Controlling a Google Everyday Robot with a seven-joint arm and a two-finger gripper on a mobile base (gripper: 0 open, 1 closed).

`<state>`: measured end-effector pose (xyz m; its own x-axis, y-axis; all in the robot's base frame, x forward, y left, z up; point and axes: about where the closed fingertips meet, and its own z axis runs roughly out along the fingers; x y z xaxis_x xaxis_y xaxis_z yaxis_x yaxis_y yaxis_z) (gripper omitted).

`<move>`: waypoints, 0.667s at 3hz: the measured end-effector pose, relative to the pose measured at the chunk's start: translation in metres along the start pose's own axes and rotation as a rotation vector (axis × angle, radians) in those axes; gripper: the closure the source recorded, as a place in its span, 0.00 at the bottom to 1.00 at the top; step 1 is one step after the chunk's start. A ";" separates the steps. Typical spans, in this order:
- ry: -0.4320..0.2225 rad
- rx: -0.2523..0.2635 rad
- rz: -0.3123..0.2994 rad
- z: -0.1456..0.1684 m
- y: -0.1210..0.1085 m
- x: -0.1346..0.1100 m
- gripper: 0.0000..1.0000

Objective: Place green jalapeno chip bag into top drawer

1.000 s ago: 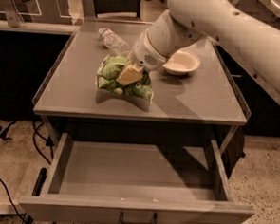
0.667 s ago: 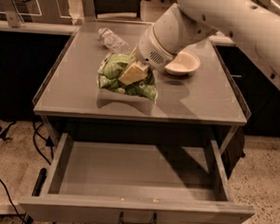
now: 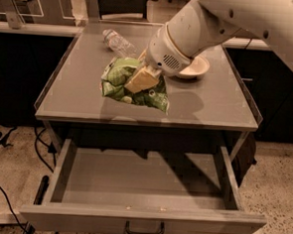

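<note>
**Item count.** The scene contains one robot arm (image 3: pixel 207 23), one end effector (image 3: pixel 140 79), one green jalapeno chip bag (image 3: pixel 118 73), one clear plastic bottle (image 3: pixel 119 42), one shallow white bowl (image 3: pixel 196 68), one grey worktop (image 3: pixel 212 105) and one top drawer (image 3: pixel 140 219).

**End effector.** The arm enters from the upper right and angles down toward the left-centre of the worktop. The end effector sits on top of the chip bag. One tan finger (image 3: pixel 139 80) is visible, pressed into the crinkled foil. The end effector is closed on the bag and holds it.

**Chip bag.** The bag is above the worktop, left of centre, and casts a shadow on the surface beneath it. Whether its lower edge touches the worktop cannot be determined. It is not in the drawer.

**Other items.** The bottle lies on its side near the rear edge, behind the bag. The bowl stands at the rear right, partly hidden by the wrist housing.

**Drawer.** The drawer is pulled fully out below the worktop's front edge. Its front panel carries one dark pull handle (image 3: pixel 144 231) at the centre.
</note>
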<state>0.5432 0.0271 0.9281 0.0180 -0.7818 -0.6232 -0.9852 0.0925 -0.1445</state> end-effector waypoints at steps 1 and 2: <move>0.003 -0.018 0.014 -0.006 0.013 0.001 1.00; 0.003 -0.033 0.047 -0.011 0.034 0.008 1.00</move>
<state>0.5075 0.0168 0.9264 -0.0292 -0.7786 -0.6268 -0.9900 0.1091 -0.0894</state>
